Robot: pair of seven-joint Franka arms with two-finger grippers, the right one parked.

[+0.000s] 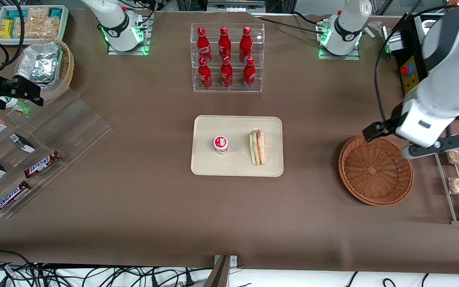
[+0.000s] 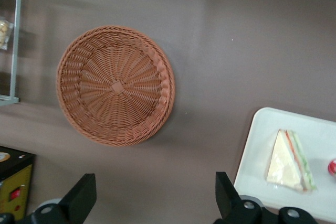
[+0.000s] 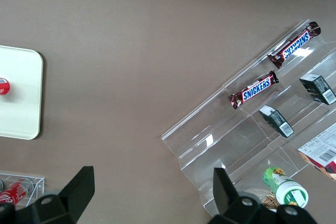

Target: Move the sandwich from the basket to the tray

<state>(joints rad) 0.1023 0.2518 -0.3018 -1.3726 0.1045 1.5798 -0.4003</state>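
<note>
The front view looks steeply down on the whole brown desk (image 1: 134, 191) from high up. The left wrist view looks straight down from above, its open pincer (image 2: 152, 203) framing the basket (image 2: 115, 85), with the tray (image 2: 252, 156) at four o'clock of it. Both views share the basket (image 1: 375, 170), tray (image 1: 201, 159) and sandwich (image 1: 257, 147). The right wrist view looks down on the candy end, sharing the tray's corner.

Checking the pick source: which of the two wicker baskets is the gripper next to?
The gripper, fingers open, hangs by the shallow reddish-brown basket, which holds nothing; the deeper tan basket with foil packs sits toward the parked arm's end.
</note>
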